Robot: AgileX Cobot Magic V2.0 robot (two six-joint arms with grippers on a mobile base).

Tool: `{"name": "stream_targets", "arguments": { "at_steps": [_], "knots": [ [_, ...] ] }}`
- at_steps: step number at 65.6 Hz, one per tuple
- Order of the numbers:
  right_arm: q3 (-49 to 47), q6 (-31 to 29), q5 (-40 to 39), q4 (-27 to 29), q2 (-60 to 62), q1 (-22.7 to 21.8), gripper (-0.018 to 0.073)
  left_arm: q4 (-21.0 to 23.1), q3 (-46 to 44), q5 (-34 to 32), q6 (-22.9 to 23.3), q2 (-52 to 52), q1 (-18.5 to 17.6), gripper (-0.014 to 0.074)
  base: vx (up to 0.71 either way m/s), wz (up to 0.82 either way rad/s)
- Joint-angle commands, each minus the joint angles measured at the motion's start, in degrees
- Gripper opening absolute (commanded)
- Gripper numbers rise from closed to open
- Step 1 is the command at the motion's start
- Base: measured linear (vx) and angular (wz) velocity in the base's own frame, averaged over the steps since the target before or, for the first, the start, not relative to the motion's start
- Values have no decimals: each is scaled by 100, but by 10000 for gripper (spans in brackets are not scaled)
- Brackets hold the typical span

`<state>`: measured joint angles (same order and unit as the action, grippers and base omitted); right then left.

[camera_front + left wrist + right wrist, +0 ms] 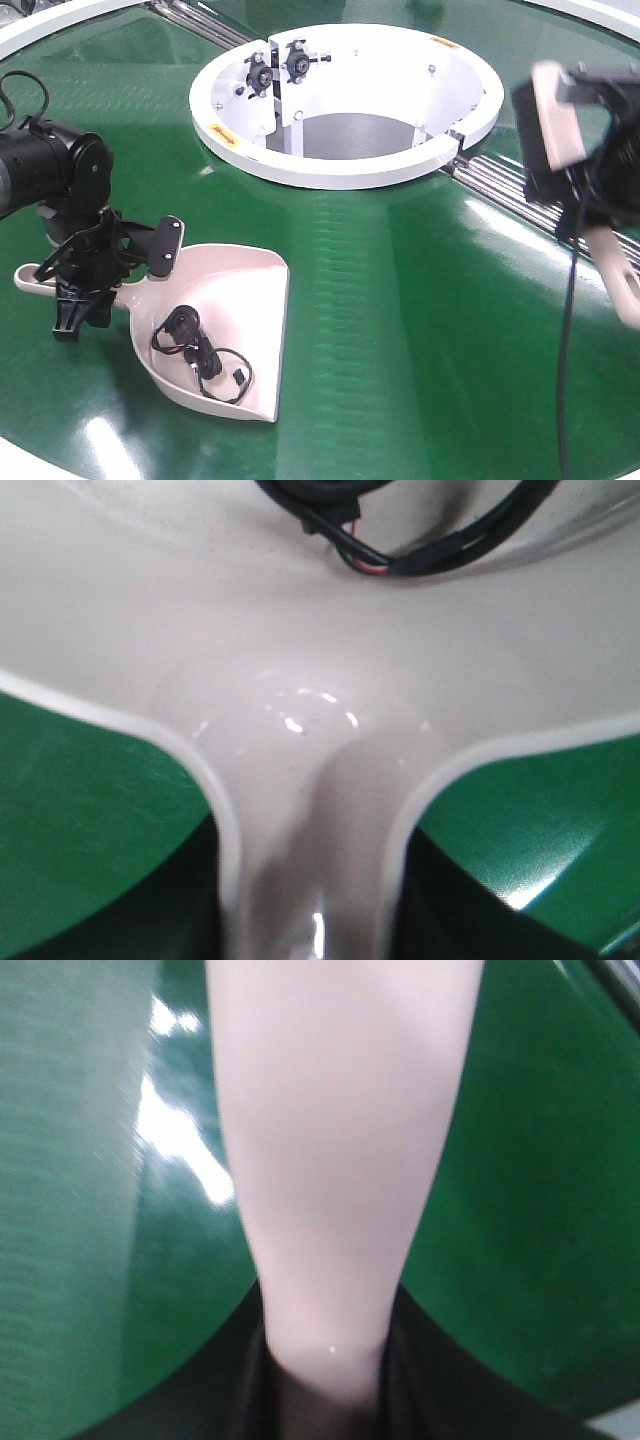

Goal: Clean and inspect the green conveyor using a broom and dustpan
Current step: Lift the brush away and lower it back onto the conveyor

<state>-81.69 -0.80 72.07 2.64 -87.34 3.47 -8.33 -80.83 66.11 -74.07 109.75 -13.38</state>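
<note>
The pale pink dustpan (235, 300) lies flat on the green conveyor (400, 300) at the left, with a black cable and small plug (205, 355) inside it. My left gripper (85, 290) is shut on the dustpan's handle; the left wrist view shows the dustpan (300, 680) with its handle between the dark jaws of the gripper (310, 910). My right gripper (590, 190) is shut on the broom (555, 115) and holds it in the air at the right, black bristles facing left. In the right wrist view the broom (340, 1160) runs up from the gripper (325, 1380).
The white ring-shaped hub (350, 170) with an open centre stands at the back middle. Metal rollers (500, 190) run from it toward the right. A black cable (565, 350) hangs from the right arm. The white outer rim (40, 455) borders the belt at front left.
</note>
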Motion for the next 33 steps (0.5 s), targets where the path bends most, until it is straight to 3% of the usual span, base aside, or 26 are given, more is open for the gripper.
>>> {"name": "stream_targets", "arguments": {
  "at_steps": [1,33],
  "knots": [
    [268,-122,-39,-115,281,-69,-2,-4,-156,34,84,-280,-28,-7,0,0],
    [2002,-233,-919,-74,268,-69,-2,-4,-156,34,84,-280,-28,-7,0,0]
  ]
}}
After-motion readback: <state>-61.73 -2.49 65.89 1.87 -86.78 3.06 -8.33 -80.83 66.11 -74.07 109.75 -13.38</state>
